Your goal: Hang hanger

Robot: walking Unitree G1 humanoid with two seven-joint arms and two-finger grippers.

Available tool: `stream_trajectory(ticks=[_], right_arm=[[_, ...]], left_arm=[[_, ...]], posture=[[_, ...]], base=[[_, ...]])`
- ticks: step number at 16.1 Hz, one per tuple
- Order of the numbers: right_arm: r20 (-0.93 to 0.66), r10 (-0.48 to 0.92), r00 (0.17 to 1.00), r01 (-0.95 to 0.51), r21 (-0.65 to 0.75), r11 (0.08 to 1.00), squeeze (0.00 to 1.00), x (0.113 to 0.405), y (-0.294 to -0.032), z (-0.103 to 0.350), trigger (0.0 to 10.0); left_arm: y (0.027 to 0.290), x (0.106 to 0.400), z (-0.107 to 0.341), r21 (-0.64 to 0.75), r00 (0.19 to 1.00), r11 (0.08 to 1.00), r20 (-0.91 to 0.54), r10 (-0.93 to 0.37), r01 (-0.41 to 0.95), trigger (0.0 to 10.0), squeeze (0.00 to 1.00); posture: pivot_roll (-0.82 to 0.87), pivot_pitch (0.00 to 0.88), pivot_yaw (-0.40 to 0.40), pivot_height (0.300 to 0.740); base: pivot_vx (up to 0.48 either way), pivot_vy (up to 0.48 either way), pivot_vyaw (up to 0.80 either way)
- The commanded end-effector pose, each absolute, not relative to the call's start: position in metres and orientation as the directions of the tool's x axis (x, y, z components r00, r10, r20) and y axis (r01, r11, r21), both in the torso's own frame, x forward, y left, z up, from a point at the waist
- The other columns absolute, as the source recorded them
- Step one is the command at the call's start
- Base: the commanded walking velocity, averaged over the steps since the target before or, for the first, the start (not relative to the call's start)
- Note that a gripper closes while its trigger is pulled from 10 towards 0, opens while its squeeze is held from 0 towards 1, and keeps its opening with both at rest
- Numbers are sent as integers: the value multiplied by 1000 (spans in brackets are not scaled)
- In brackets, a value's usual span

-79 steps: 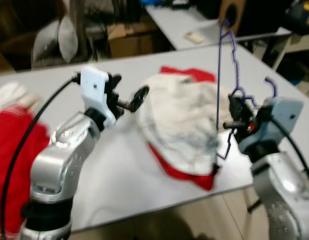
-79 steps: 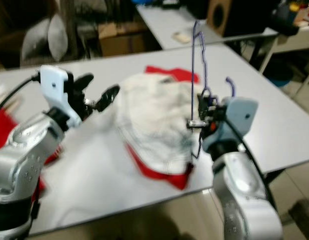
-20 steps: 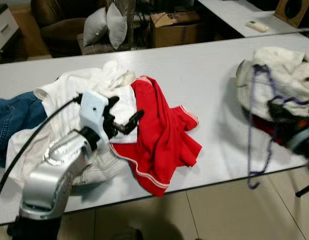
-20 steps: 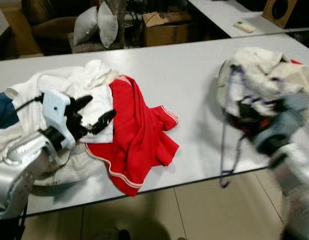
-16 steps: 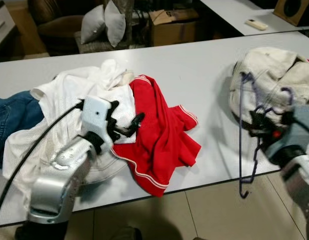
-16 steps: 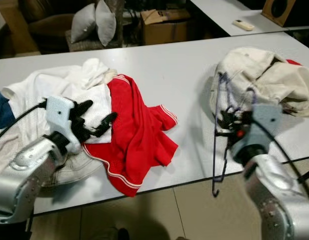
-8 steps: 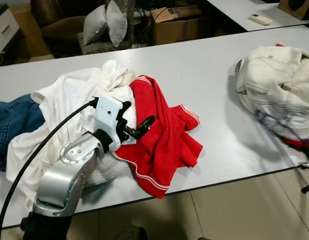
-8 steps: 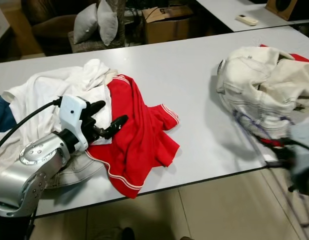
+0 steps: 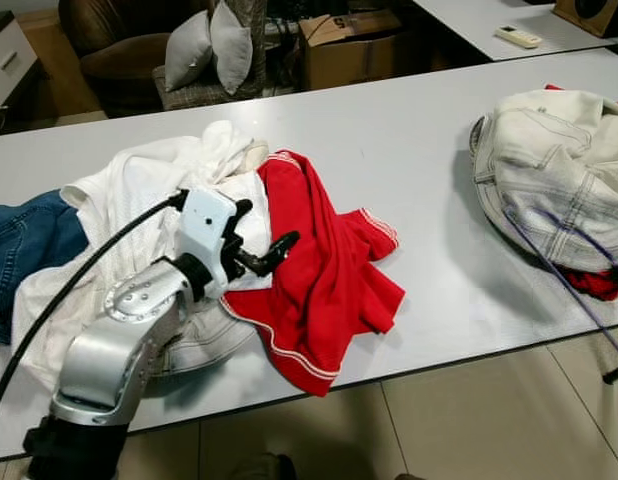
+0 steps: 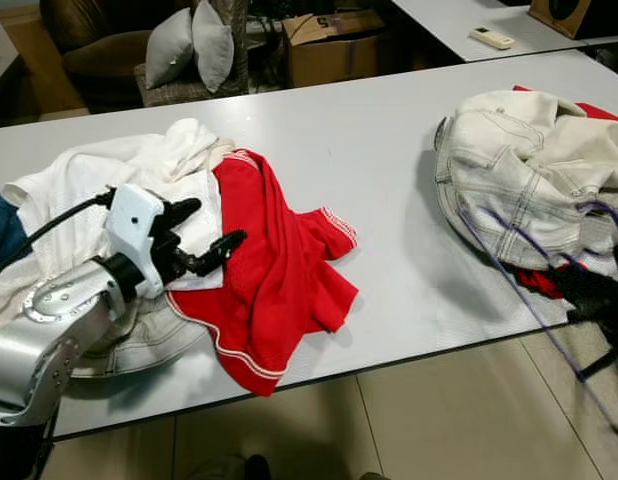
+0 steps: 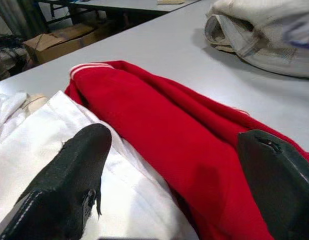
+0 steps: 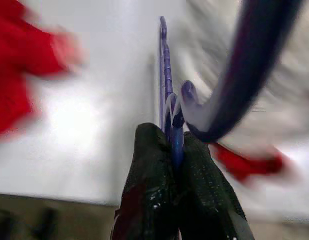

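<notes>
Purple wire hanger [image 12: 167,95]: clamped between the right end effector's [image 12: 175,150] closed fingers at the counter's [image 9: 389,160] front edge, slanting across the cream jacket [image 9: 554,160]. Risk: it may snag that cloth or twist loose. Left end effector [image 9: 257,240]: fingers apart, empty, over the red shirt [image 9: 319,270]. Beyond: carton [image 9: 354,45], marking unreadable.

Red shirt [image 9: 319,270] btwn white clothes [image 9: 139,190] & cream jacket [image 9: 549,160]; on table [image 9: 409,150].
</notes>
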State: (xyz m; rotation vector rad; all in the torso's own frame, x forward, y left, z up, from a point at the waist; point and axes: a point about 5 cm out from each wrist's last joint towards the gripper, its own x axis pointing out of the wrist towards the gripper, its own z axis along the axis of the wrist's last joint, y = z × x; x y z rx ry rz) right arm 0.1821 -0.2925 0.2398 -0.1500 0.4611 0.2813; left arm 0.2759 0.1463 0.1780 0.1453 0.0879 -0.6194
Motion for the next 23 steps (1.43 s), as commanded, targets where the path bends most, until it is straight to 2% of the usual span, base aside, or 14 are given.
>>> stream_trajectory(ticks=[1, 3, 5, 8, 9, 14, 18, 19, 23], right_arm=[[-454, 312, 835, -374, -51, 926, 0, 182, -281, 239, 10000], [-508, 328, 796, -393, -24, 919, 0, 183, -267, 216, 10000], [-518, 214, 828, -316, -116, 942, 0, 187, -268, 214, 10000], [-370, 170, 913, -228, -119, 966, 0, 196, -264, 221, 10000], [-253, 85, 964, -107, -73, 992, 0, 206, -244, 214, 10000], [-218, -52, 974, 61, 36, 997, 0, 216, -212, 185, 10000], [-210, -55, 976, 70, 64, 995, 0, 213, -202, 179, 10000], [-168, -33, 985, 46, 75, 996, 0, 212, -196, 181, 10000], [-130, 23, 991, -27, -25, 999, 0, 209, -189, 180, 10000]], left_arm=[[150, 275, 177, 119, 810, 803, -136, -570, 584, 10000, 0], [147, 273, 175, 120, 797, 789, -147, -586, 603, 10000, 0], [143, 272, 177, 122, 786, 777, -140, -602, 617, 10000, 0], [144, 274, 178, 114, 810, 802, -122, -574, 586, 10000, 0], [145, 275, 175, 80, 838, 836, -117, -533, 543, 10000, 0], [133, 276, 167, 42, 844, 847, -121, -522, 530, 10000, 0], [132, 277, 168, 25, 850, 853, -110, -515, 521, 10000, 0], [132, 275, 165, 15, 850, 855, -114, -514, 518, 10000, 0], [131, 271, 160, 7, 856, 862, -122, -503, 508, 10000, 0]], posture=[[-118, 60, 68, 740], [-110, 51, 68, 740], [-111, 50, 69, 740], [-95, 39, 63, 740], [-86, 43, 61, 740], [-69, 55, 55, 740], [-77, 59, 57, 740], [-86, 58, 56, 740], [-84, 54, 37, 740]], base=[[0, 0, 0], [0, 0, 0], [0, 0, 0], [0, 0, 0], [0, 0, 0], [0, 0, 0], [0, 0, 0], [0, 0, 0], [0, 0, 0]])
